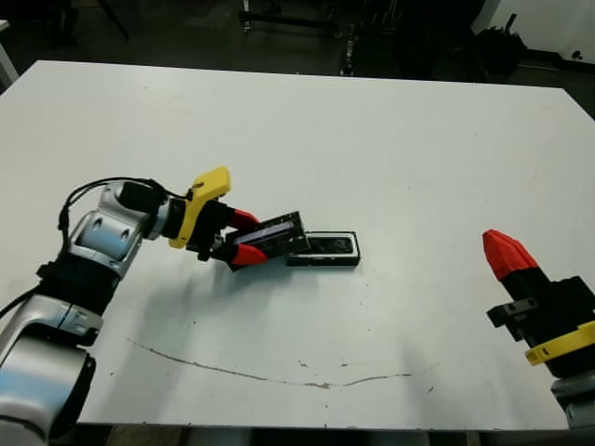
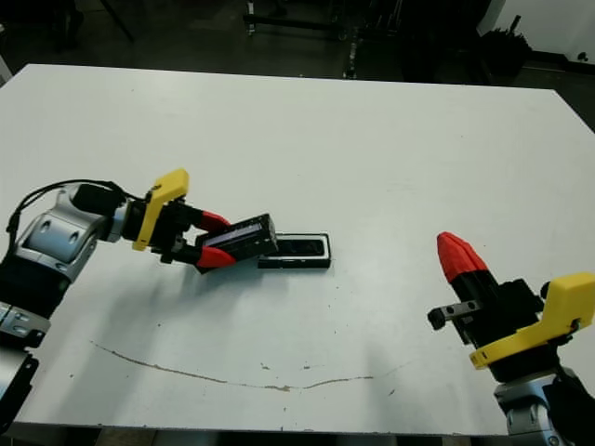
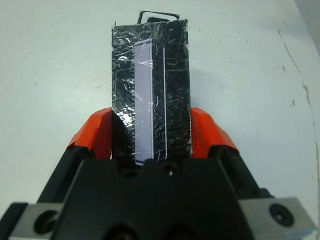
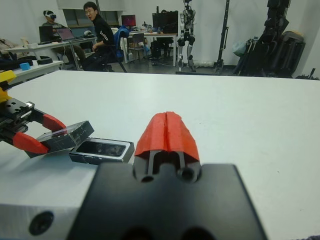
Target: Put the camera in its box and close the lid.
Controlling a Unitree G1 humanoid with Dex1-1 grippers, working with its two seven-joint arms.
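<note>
Step in hand: closing the lid; judging by the dark filling of the box, the camera is already laid in.
Left gripper (image 1: 244, 239): clamped on the two long edges of the lid (image 1: 271, 236), left of centre in the head views.
Lid: held tilted, its far end just above the near end of the box (image 1: 323, 249); whether the two touch, I cannot tell.
Box: lies flat on the white surface (image 1: 372, 139), just right of the lid, near the middle of the frame.
Camera (image 4: 101, 148): seen in the right wrist view as a dark glossy face inside the rim of the box.
Right gripper (image 2: 456, 258): lower right of the head views, well apart from the box, fingers pressed together, holding nothing.
Next move, as I judge: carry the lid rightward over the box, level it, line up the edges, lower it, then let go.
Risk: a skewed lid may push the light box along the surface.
Count: one camera, one box, one lid, two grippers.
</note>
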